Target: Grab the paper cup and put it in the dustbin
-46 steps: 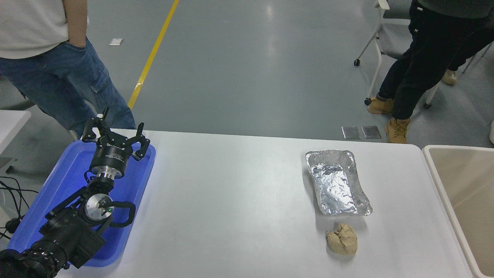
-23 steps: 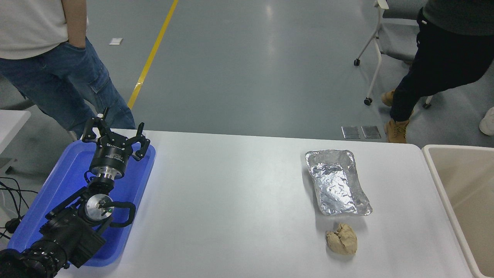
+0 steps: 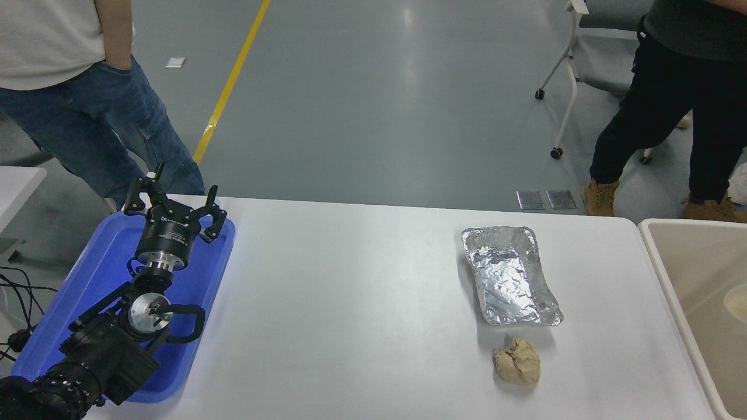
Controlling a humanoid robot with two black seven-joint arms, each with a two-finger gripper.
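Note:
The paper cup (image 3: pixel 737 303) shows as a pale cream round shape inside the dustbin (image 3: pixel 671 291), cut off by the picture's right edge. The dustbin is a large beige bin with a thick pale rim beside the table's right end. My left gripper (image 3: pixel 175 201) is open and empty, parked over the flat blue tray (image 3: pixel 87 280) at the lower left, far from the cup. My right arm and gripper are out of view.
A silver foil tray (image 3: pixel 510 277) and a tan wad of paper (image 3: pixel 516 361) lie on the white table's right part. A person in jeans (image 3: pixel 87 105) stands at the far left, another in dark trousers (image 3: pixel 671 105) at the far right by a wheeled chair (image 3: pixel 575 52).
The cup's pale round shape has appeared inside the dustbin at the right edge. The person at the far right has stepped closer to the bin. My left arm has not moved.

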